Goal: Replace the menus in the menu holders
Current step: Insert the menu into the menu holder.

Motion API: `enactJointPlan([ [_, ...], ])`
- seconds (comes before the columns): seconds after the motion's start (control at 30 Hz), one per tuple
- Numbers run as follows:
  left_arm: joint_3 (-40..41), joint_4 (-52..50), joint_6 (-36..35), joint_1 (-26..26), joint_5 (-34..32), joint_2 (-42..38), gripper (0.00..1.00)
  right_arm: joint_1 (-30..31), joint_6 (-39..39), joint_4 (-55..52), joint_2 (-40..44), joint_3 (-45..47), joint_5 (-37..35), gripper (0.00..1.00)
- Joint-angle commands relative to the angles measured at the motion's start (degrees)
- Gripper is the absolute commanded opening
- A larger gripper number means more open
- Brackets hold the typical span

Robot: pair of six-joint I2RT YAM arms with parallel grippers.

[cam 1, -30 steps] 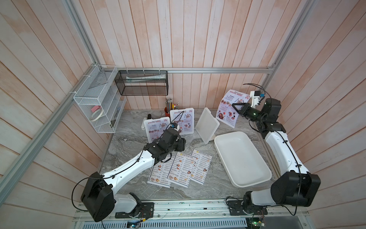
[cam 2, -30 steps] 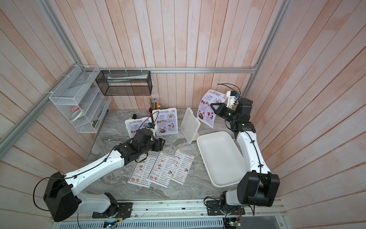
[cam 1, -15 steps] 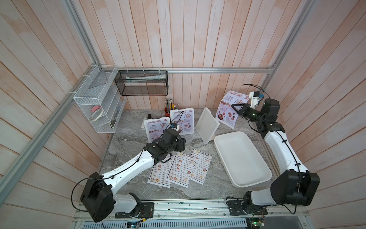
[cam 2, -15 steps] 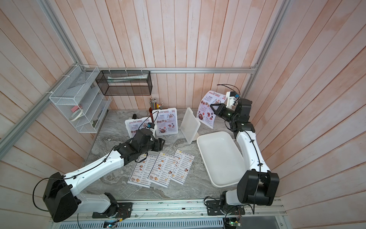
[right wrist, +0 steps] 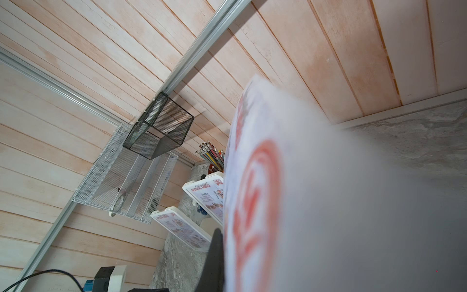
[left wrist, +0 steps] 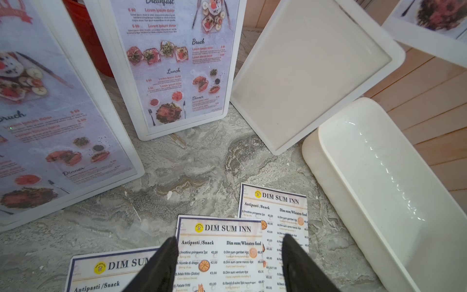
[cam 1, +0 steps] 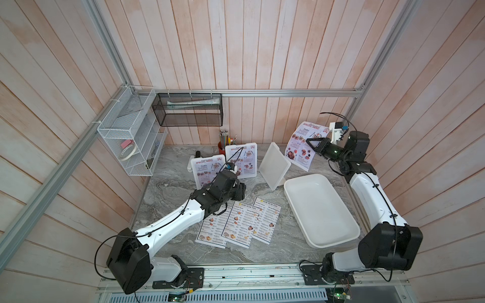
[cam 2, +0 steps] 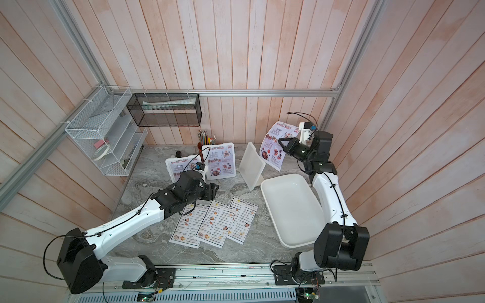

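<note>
You've barely started on the swap: your right gripper (cam 1: pixel 313 143) is pinched shut on one SPECIAL MENU sheet (cam 1: pixel 298 153), up in the air near the empty holder (cam 1: pixel 274 164). The other two holders (cam 1: pixel 242 161) are full of theirs. All three DIM SUM INN sheets (cam 1: pixel 240 223) lie on the table (cam 1: pixel 178 183), with your left gripper (left wrist: pixel 228 240) hanging wide over the middle one.

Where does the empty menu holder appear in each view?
Both top views: the empty holder stands between a filled holder and the tray.
Left wrist: also between those two.
Right wrist: not in it; a held menu fills much of the picture.
Shared landmark: that filled holder, seen in all four.
</note>
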State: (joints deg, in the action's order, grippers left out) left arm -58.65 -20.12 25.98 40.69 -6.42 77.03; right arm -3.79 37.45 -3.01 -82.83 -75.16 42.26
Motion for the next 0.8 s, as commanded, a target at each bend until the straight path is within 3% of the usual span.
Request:
enactJointPlan([
  [0.0,0.83,0.61,0.06,0.22,-0.7,-1.1,0.67,0.19,-0.58,0.24,-1.6,-1.18,-0.39,0.0],
  [0.53,-0.14,0.09,-1.85,1.24,0.71,-0.73,0.67,1.46,-1.77,-1.01,-7.19,-6.82,-0.53,0.0],
  [0.77,-2.69,-2.29,-3.17,4.23,-3.6,-2.13,0.67,3.45,-3.88,-2.17,-10.79,-10.35,-2.36,0.0],
])
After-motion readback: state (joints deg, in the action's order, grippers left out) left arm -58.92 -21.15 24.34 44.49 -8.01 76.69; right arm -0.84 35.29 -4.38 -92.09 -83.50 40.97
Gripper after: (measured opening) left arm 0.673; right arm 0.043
